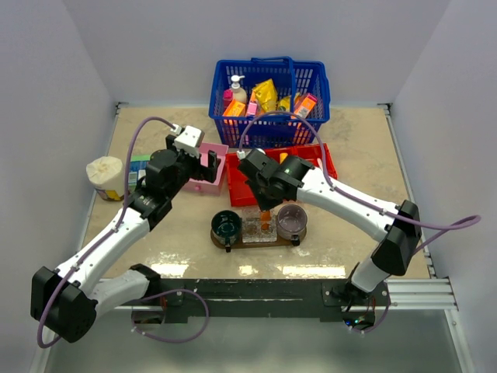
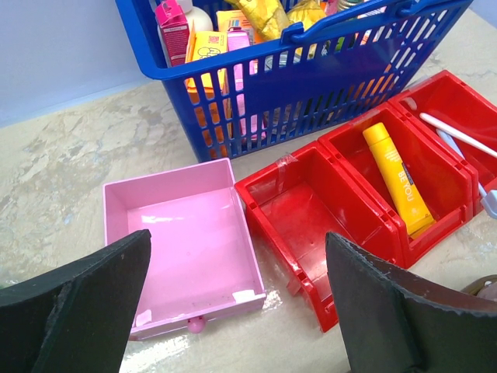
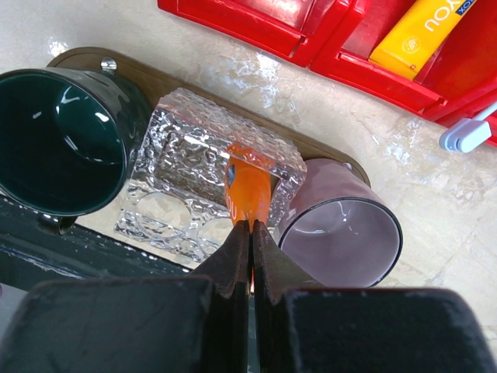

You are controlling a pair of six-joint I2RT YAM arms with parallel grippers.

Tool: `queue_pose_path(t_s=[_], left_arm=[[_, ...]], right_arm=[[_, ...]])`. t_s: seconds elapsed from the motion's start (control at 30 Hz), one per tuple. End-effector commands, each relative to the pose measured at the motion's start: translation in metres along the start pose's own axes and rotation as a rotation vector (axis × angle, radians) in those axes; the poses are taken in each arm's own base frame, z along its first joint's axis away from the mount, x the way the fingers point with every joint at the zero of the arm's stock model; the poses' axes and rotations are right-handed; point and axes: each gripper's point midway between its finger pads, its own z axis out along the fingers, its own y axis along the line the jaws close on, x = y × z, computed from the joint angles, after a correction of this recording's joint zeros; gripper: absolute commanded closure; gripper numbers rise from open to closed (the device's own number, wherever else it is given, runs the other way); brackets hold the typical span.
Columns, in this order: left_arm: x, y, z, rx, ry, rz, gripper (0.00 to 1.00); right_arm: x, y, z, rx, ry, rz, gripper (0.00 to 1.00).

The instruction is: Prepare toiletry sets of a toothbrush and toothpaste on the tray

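Right tool (image 3: pixel 251 227), clamped on the toothpaste (image 3: pixel 247 190), should descend straight into the clear holder (image 3: pixel 194 148) on the tray (image 3: pixel 84 57); left tool (image 2: pixel 237 237) hangs apart.

My left arm (image 1: pixel 101 249) rises from the lower left of the top view toward mid-frame, elbow bent and wrist tipped forward. My left gripper (image 1: pixel 206 168) stands wide, its black fingers (image 2: pixel 78 303) sitting at the bottom corners of its own view with nothing between them. My right arm (image 1: pixel 345 200) sweeps in from the lower right to the centre, wrist angled down. My right gripper (image 3: pixel 252 233) is pressed together, pinching the thin end of the toothpaste (image 3: pixel 247 186).
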Motion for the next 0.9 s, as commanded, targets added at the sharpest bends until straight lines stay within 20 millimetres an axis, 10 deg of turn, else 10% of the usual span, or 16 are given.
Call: queue_pose_path(t_s=[0.0,0.37,0.87], left_arm=[[-0.0200,-0.0005,0.0019,0.006,-0.057,-0.008,0.02],[-0.0201,-0.0023,0.0026,0.017,-0.057,-0.004,0.02],[-0.0206,-0.0046,0.0019,0.032,-0.060,0.005,0.02]], right_arm=[[-0.0092,-0.0004,-0.0019,0.010,-0.055,0.028,1.00],[-0.0068,-0.0009,-0.0031,0.017,-0.051,0.020,1.00],[-0.0110,-0.0016,-0.0076,0.028,-0.072,0.016,0.56]])
